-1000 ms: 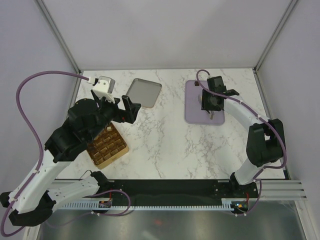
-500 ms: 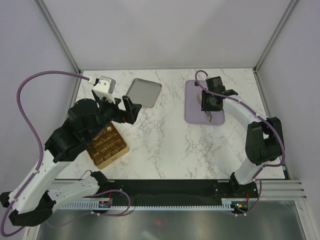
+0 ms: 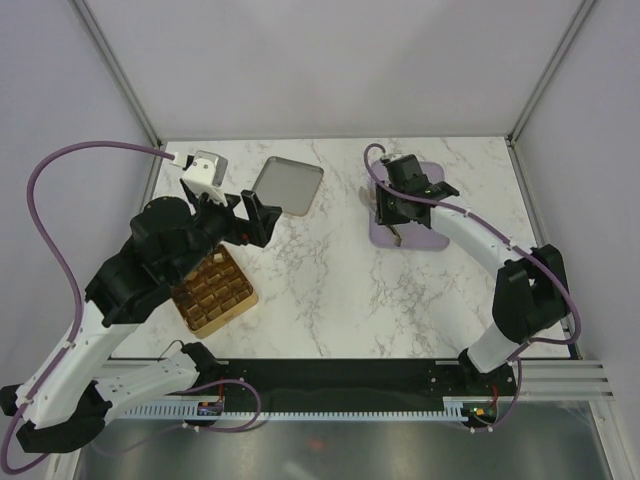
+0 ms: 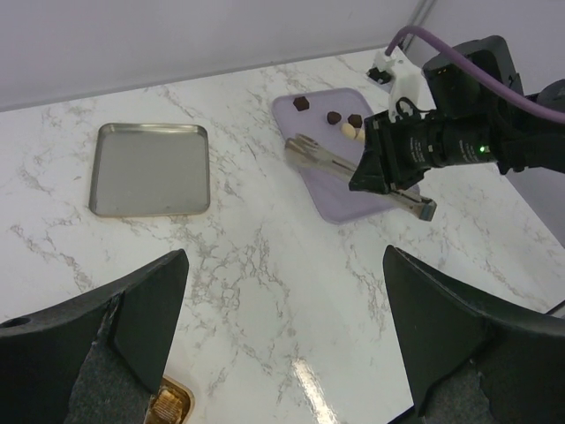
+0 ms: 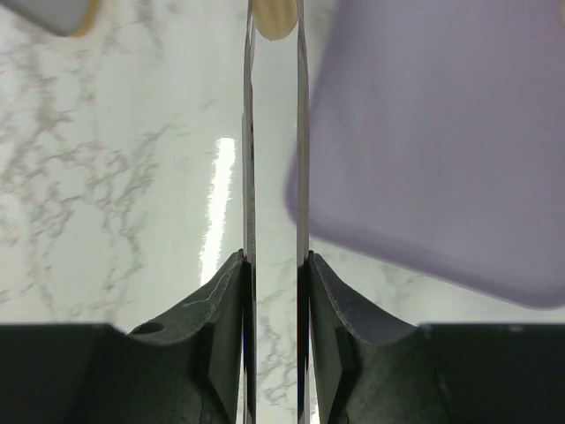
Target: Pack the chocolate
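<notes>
Several tiny chocolate pieces lie on the lilac tray (image 4: 340,190): dark ones (image 4: 301,103) (image 4: 333,117) and a cream one (image 4: 350,132). My right gripper (image 3: 395,210) (image 5: 274,256) is shut on metal tongs (image 4: 353,166) over the tray's left edge. In the right wrist view a cream-white piece (image 5: 274,18) sits between the tong tips. The gold box (image 3: 212,290) with brown compartments lies at the left. My left gripper (image 3: 250,215) (image 4: 284,265) hangs open and holds nothing, high above the table.
A flat silver tray (image 3: 287,186) (image 4: 150,168) lies at the back between the two arms. White walls close the table at the back and sides. Bare marble (image 3: 330,280) spreads between the box and the lilac tray.
My right arm has swung left with the tongs, from mid-tray to the tray's left edge, and its jaws have squeezed them narrower. The left arm has barely moved.
</notes>
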Controlling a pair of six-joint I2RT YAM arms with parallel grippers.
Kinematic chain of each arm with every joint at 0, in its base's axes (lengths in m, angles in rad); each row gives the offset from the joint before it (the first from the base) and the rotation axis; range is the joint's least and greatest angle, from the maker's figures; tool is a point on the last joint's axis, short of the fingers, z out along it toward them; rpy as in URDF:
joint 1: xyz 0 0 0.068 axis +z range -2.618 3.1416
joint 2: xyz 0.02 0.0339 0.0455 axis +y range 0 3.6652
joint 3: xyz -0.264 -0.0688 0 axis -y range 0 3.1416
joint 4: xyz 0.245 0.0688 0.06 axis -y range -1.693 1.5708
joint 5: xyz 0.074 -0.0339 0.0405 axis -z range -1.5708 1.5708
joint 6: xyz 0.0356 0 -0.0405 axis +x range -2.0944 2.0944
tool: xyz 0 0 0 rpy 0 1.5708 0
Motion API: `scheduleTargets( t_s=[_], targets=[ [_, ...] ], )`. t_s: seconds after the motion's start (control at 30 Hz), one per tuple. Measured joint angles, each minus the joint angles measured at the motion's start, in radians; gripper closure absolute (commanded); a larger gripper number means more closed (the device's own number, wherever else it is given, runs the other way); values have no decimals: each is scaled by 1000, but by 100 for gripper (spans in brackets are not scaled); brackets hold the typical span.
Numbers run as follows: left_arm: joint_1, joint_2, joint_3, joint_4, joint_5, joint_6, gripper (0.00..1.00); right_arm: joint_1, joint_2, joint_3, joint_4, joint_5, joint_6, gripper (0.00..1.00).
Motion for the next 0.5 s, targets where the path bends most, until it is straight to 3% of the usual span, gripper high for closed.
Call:
scheduleTargets(
  t_s=[0.27, 0.5],
  targets=[
    [0, -33, 66, -2, 0, -9, 0, 307, 2, 79, 69, -47, 75, 71],
    [0, -64, 124, -3, 8, -30, 0, 482, 104, 189, 162, -88, 128, 71]
  ],
)
